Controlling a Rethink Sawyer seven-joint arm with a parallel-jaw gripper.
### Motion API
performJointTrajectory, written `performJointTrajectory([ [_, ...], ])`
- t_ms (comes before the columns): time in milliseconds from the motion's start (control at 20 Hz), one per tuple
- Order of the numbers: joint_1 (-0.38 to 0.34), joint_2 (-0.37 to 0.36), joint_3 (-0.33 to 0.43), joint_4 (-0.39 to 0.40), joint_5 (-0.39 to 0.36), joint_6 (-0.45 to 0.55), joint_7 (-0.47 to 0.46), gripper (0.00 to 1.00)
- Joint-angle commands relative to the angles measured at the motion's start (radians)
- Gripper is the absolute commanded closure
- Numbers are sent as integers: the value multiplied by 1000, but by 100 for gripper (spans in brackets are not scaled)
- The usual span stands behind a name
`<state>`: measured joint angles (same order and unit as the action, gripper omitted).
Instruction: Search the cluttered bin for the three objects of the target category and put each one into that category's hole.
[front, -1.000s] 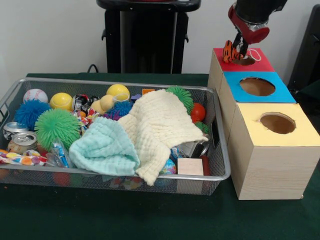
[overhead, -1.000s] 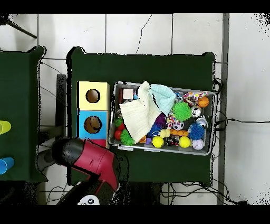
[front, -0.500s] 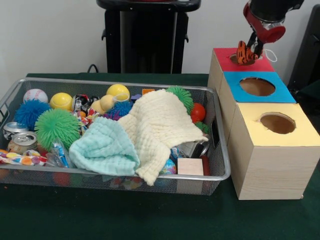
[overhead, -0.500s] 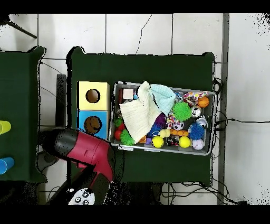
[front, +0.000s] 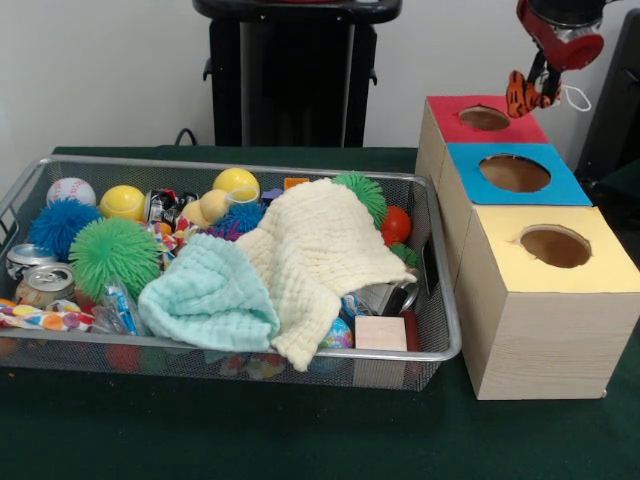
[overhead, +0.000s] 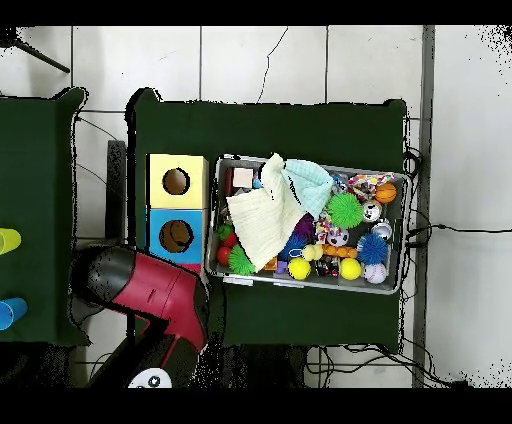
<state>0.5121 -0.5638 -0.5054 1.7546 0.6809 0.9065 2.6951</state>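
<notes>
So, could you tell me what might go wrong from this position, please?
The gripper holds the orange tiger toy up and to the side of the red hole, not over it, so a release now would likely miss the box. The toy's white loop dangles free and might snag on the fingers at release.

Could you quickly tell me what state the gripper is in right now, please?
Gripper: shut on the orange striped toy, held up beside the red-topped box.
</notes>
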Motion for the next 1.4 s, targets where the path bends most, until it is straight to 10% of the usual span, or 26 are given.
performJointTrajectory([
  [50,-6,17,141,92,81,-59,228,100],
  [700,-145,78,206,221,98,-263,49,100],
  [1400,-194,22,216,336,46,-307,53,100],
])
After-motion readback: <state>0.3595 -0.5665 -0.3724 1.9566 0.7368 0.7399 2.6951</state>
